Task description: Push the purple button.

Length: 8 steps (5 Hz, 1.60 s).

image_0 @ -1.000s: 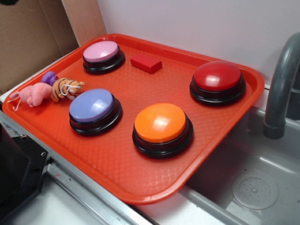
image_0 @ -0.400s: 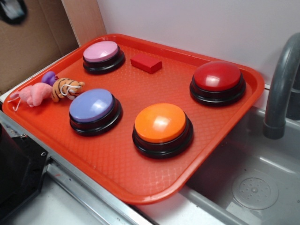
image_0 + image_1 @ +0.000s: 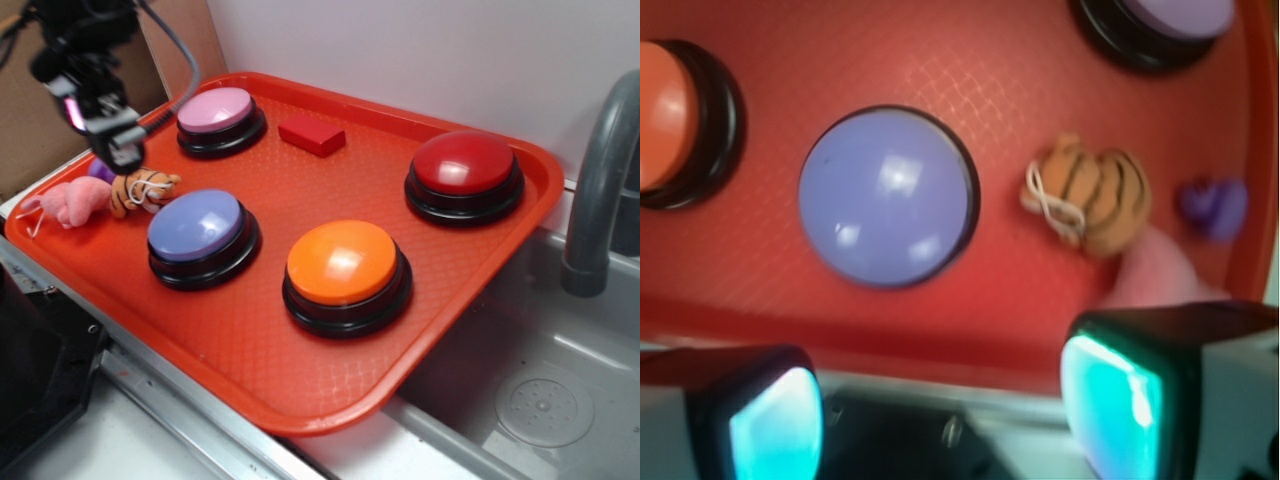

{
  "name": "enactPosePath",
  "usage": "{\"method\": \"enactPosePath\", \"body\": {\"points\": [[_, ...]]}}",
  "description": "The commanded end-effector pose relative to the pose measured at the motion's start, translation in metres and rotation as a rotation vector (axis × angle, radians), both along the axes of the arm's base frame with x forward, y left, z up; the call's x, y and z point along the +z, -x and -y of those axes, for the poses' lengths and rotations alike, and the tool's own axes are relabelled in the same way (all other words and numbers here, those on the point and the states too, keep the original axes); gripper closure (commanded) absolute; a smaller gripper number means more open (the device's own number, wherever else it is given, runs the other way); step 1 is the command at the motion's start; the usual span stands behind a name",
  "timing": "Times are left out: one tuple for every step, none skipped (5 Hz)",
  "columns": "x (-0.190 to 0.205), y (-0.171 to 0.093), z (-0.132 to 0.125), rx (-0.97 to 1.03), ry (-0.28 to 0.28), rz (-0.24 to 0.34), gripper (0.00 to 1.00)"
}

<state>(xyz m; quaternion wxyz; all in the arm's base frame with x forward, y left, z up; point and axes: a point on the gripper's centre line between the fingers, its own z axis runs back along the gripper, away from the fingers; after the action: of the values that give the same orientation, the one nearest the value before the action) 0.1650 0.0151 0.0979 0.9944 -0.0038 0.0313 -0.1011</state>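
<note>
1. In the wrist view the gripper (image 3: 940, 410) has its jaws spread wide apart, one pad at the lower left and the other at the lower right, both glowing teal, with nothing between them and nothing touched.
2. In the exterior view the gripper (image 3: 118, 145) hangs above the tray's (image 3: 330, 400) left edge, over the small toys, apart from every button.
3. The purple button (image 3: 195, 226) sits on the left part of the tray, beside the orange button (image 3: 342, 262) and just right of the striped tiger toy (image 3: 140, 187). In the wrist view the purple button (image 3: 886, 197) lies ahead of the open jaws, nearer the left pad.
4. A pink plush toy (image 3: 70, 200) lies at the tray's left rim beside the tiger; a pink-topped button (image 3: 215, 109), a red block (image 3: 312, 133) and a red button (image 3: 463, 163) stand farther back.
5. No brand, label or writing can be read on any item.
</note>
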Motion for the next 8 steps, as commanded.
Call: {"method": "enactPosePath", "body": {"points": [[-0.021, -0.020, 0.013, -0.057, -0.045, 0.205, 0.00], [-0.021, -0.020, 0.013, -0.057, -0.045, 0.205, 0.00], [-0.021, -0.020, 0.013, -0.057, -0.045, 0.205, 0.00], [-0.021, -0.020, 0.013, -0.057, -0.045, 0.205, 0.00], [-0.042, -0.030, 0.015, -0.022, -0.035, 0.228, 0.00], [-0.057, -0.038, 0.025, -0.034, -0.030, 0.209, 0.00], [-0.061, -0.037, 0.024, -0.028, -0.049, 0.174, 0.00], [-0.047, -0.031, 0.021, -0.007, -0.051, 0.150, 0.00]]}}
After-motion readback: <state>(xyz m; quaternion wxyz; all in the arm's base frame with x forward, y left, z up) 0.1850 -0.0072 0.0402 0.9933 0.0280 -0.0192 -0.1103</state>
